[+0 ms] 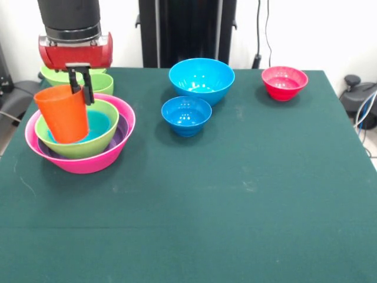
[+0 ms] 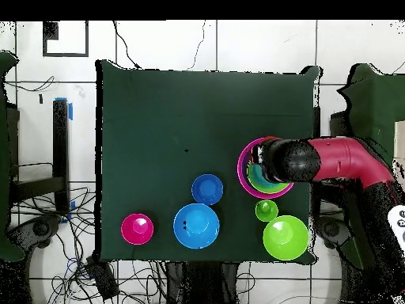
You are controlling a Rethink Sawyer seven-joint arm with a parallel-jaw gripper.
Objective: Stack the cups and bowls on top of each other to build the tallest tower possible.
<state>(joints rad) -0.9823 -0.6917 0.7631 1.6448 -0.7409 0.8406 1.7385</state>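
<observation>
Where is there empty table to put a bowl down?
The whole near stretch of the green table in front of the small blue bowl is bare, as is the gap before the red bowl. The pink bowl corner under the gripper is crowded.

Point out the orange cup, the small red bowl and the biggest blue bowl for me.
Orange plastic cup [image 1: 63, 115], front view, on its outer side wall.
Small red plastic bowl [image 1: 284, 82], front view, on its inside.
Largest blue plastic bowl [image 1: 201, 78], front view, on its inner wall.
</observation>
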